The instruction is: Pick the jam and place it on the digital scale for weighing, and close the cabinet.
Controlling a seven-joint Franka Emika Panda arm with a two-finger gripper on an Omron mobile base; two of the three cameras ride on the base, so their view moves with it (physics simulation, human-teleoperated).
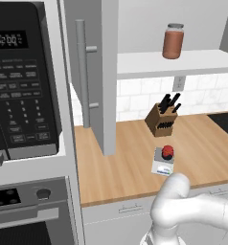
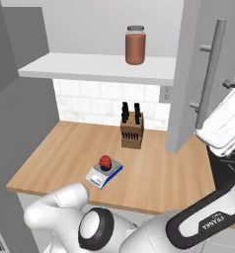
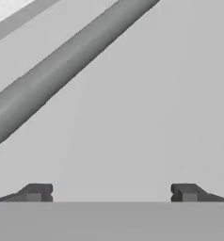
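The jam (image 1: 168, 151) (image 2: 105, 161), a tiny dark jar with a red lid, stands on the digital scale (image 1: 162, 168) (image 2: 100, 178) near the counter's front edge. The cabinet door (image 1: 108, 72) (image 2: 188, 74) stands swung out, edge-on over the counter, with its bar handle (image 1: 81, 72) (image 2: 212, 74) on the outer face. My gripper (image 3: 111, 192) is open, fingertips far apart with nothing between them, facing the door's flat outer face close up. In the hand view the bar handle (image 3: 62, 66) runs diagonally across the upper left. My hand (image 2: 222, 123) hangs just right of the door.
A taller brownish-red jar (image 1: 173, 41) (image 2: 135, 45) stands on the open cabinet shelf. A wooden knife block (image 1: 162, 119) (image 2: 132, 129) sits against the tiled wall. A black microwave (image 1: 20, 81) and an oven (image 1: 20, 210) are on the left. A dark cooktop (image 1: 226, 122) lies at the right.
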